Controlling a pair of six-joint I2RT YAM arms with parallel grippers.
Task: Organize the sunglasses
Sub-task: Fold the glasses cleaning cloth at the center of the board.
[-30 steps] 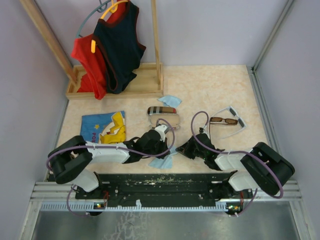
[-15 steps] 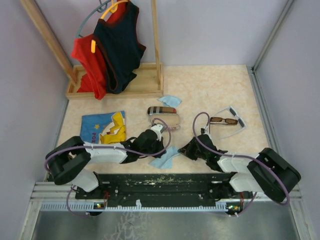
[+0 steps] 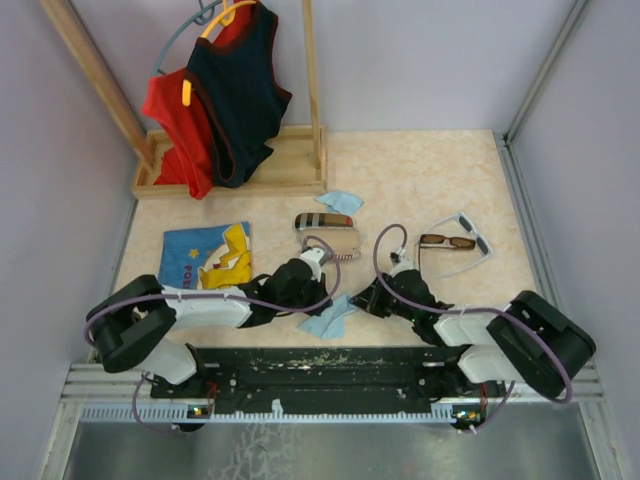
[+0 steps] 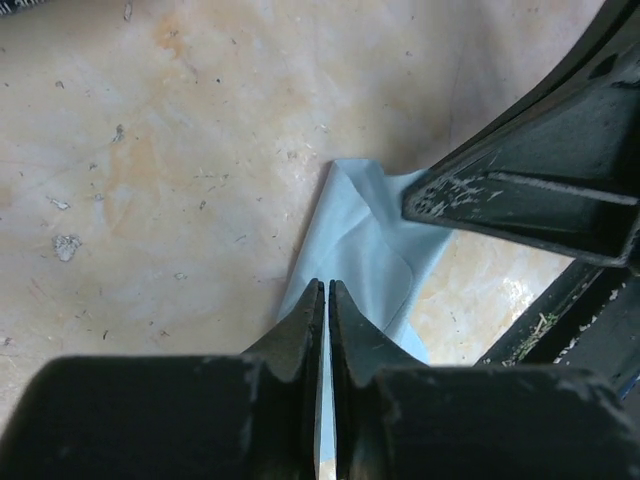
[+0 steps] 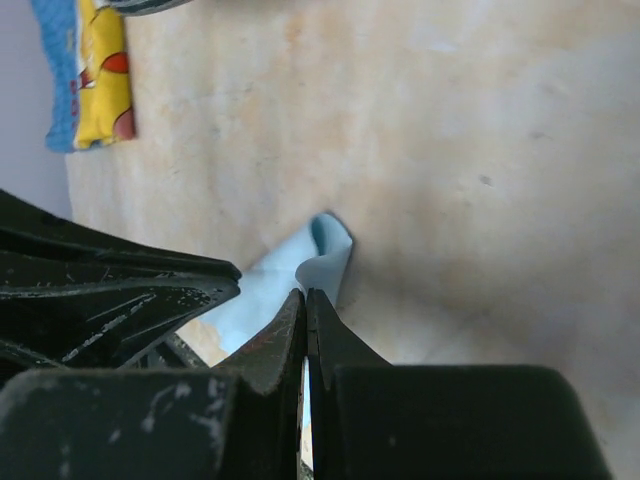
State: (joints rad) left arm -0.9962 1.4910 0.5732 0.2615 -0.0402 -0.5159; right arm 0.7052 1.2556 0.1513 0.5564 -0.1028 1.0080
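The right tool (image 3: 360, 299) has slid left since a second ago, meeting the left tool (image 3: 314, 300) at the blue cloth (image 3: 328, 318). Top view: brown sunglasses (image 3: 447, 241) and white-grey sunglasses (image 3: 483, 242) lie just beside each other at 2 o'clock on the tabletop (image 3: 420, 180), untouched. Left wrist: jaws a sliver apart, can't tell if pinching cloth. Right wrist: clenched, cloth just past its tips. They look light, brittle, slick-lensed; I'd grab the bridge.

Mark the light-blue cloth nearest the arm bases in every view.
Top external: light-blue cloth at low centre of the beige table.
Left wrist: light-blue cloth at centre, running under the left pincer tips.
Right wrist: light-blue cloth lower left of centre, meeting the right pincer tips.
Shared landmark: the beige table lies under it in all three.
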